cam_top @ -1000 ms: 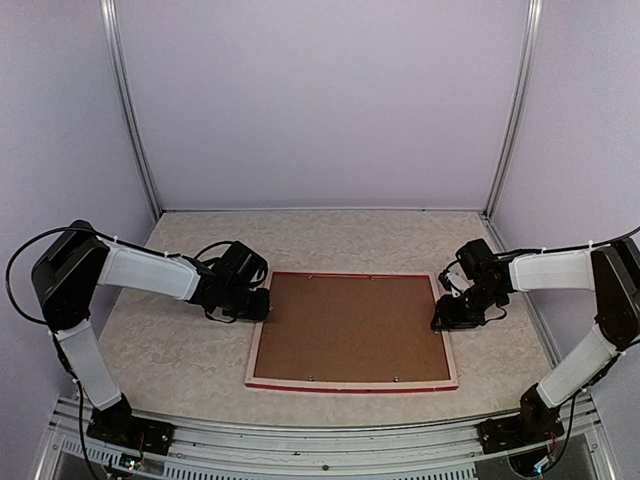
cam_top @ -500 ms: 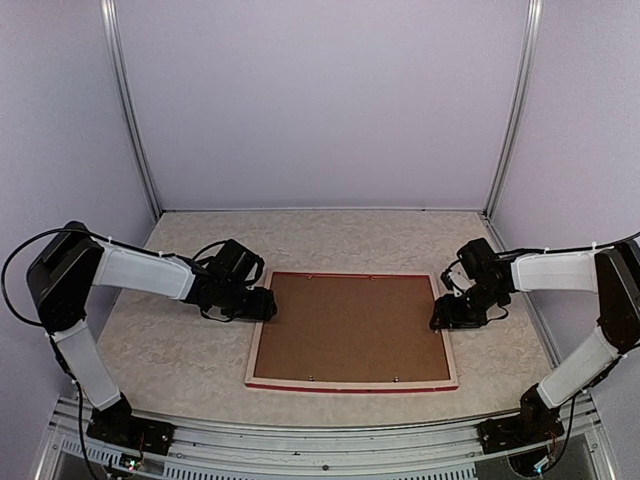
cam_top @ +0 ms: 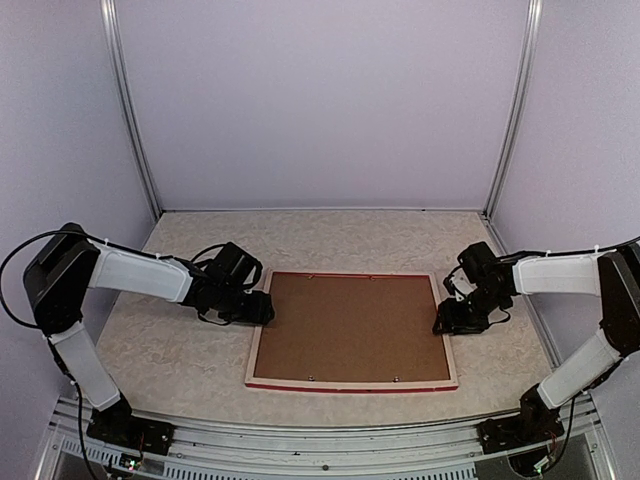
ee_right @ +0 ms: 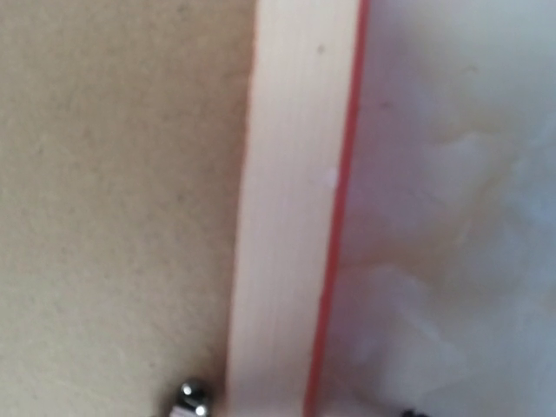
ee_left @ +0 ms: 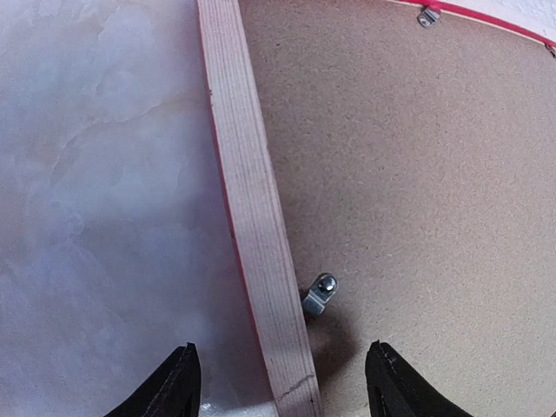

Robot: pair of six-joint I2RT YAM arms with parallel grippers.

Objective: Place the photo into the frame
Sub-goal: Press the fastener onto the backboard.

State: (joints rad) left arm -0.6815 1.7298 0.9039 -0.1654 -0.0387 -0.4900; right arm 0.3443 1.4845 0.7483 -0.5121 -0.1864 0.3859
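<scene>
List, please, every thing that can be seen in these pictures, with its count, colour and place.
frame: one, red edge and pale wood back, lying face down mid-table.
backing board: one, brown, inside the frame.
metal clips: several, silver, along the frame's inner sides; exact count unclear.
photo: none in view.
table: one, beige marbled, under everything.
walls: pale lilac, on three sides.
posts: two, silver, at the back corners.
left end effector: one, black, open, fingers either side of the frame's left rail.
right end effector: one, black, at the frame's right rail; part open.
</scene>
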